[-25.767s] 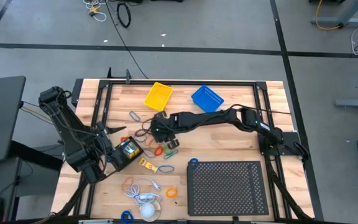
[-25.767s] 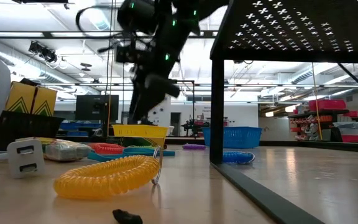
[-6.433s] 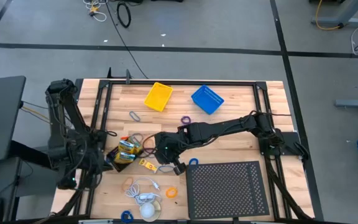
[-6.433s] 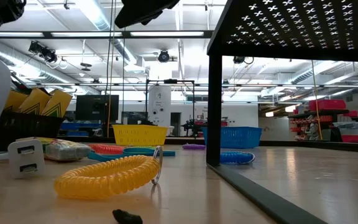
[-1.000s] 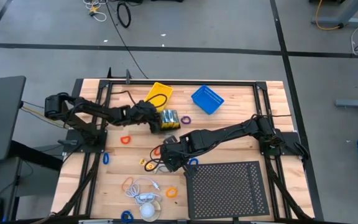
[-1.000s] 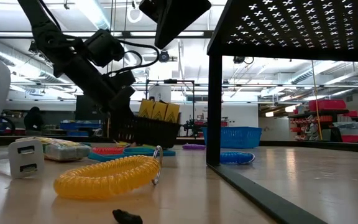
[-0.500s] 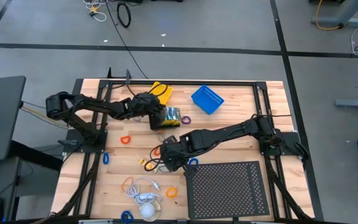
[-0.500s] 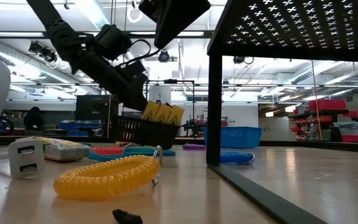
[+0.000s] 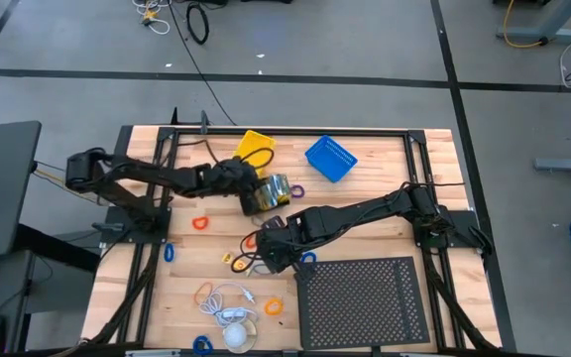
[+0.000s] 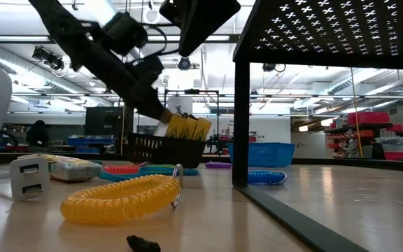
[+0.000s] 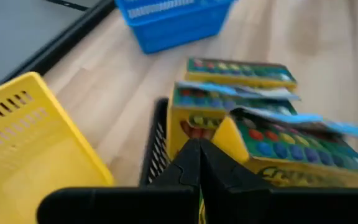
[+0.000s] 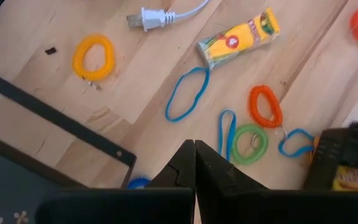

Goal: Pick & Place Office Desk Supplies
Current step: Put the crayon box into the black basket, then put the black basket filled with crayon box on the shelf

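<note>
Now left gripper [image 9: 249, 188] clamped on a crayon box's flap in small black basket [image 10: 165, 149] holding crayon boxes [image 11: 241, 109] — tilted beside yellow bin [image 9: 254, 150]. Right gripper [image 12: 194, 151] hovers, fingers together — above coloured loops [image 12: 250, 139].

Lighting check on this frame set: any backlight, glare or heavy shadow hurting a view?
Low view: ceiling lights backlight the scene, so the left gripper and the black basket whose crayon box it grips are near silhouettes; the yellow coil is well lit. High view: even light, soft shadows around the right gripper. Wrist views: no glare on the table.
</note>
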### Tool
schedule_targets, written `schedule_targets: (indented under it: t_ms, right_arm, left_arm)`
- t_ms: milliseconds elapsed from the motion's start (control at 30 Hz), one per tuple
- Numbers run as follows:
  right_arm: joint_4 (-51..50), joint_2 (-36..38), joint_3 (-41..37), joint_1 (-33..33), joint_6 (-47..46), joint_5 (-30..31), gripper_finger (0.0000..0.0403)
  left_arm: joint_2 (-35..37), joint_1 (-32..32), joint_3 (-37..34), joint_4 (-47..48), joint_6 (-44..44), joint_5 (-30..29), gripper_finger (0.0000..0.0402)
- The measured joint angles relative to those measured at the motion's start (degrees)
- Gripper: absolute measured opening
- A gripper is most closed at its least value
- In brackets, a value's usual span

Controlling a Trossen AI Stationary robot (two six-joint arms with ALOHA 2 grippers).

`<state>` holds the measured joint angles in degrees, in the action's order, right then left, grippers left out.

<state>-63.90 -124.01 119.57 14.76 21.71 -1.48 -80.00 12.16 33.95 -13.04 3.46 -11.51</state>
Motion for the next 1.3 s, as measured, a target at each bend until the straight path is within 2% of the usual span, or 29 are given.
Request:
schedule_targets:
  t_ms: [200, 467, 533, 633, 800, 933, 1067, 1300]
  right_arm:
    - [-2.0, 0.0, 0.0, 0.0, 0.0, 0.0, 0.0]
    - [-2.86, 0.0, 0.0, 0.0, 0.18, 0.02, 0.0007]
    - [-3.01, 0.0, 0.0, 0.0, 0.18, 0.02, 0.0005]
    - [-3.78, 0.0, -0.01, 0.0, 0.18, 0.01, 0.0004]
    - [-4.7, 0.0, 0.0, 0.0, 0.2, 0.0, 0.0009]
    - [-5.15, 0.0, 0.0, 0.0, 0.54, 0.02, 0.0014]
    - [-5.45, 0.0, 0.0, 0.0, 1.12, -0.26, 0.0015]
    - [-6.42, 0.0, -0.01, 0.0, 1.13, -0.31, 0.0015]
  left_arm:
    - [6.51, -4.55, -0.03, 9.28, -2.38, -4.16, 0.0024]
    - [15.56, -2.81, -0.02, 18.86, -3.91, -10.33, 0.012]
    - [17.31, -2.07, -0.03, 20.55, -4.15, -9.18, 0.0139]
    - [18.49, -2.05, -0.01, 22.07, -5.59, -4.45, 0.0157]
    - [18.05, -2.58, -0.01, 26.84, -7.99, 3.58, 0.0159]
    - [17.42, -5.2, -0.08, 28.72, -10.63, 7.71, 0.0162]
    - [16.82, -8.83, -0.08, 28.66, -15.71, 7.73, 0.0179]
    - [14.73, -10.26, -0.08, 29.49, -23.5, 1.42, 0.0227]
